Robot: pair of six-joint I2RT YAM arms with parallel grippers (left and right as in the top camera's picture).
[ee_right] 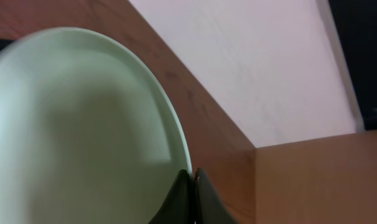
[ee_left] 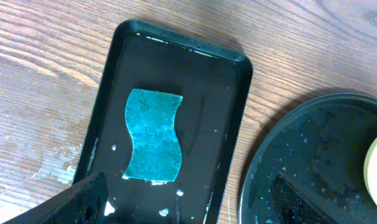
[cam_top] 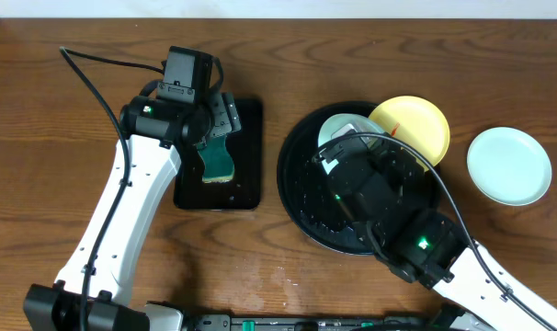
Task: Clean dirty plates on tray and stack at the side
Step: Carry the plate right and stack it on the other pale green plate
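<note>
Overhead — right pincer [ee_right: 193,180] pinching blue plate [ee_right: 83,124], arm [cam_top: 389,202] masking tray [cam_top: 292,179]

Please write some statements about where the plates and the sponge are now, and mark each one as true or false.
1. The green sponge lies flat in the rectangular tray. True.
2. The right tool holds the yellow plate. False: the right tool pinches the rim of a tilted blue plate.
3. A second blue plate lies on the table, apart from the round tray. True.
4. The left tool grips the sponge. False: the sponge lies free, and the left tool is above it.
</note>
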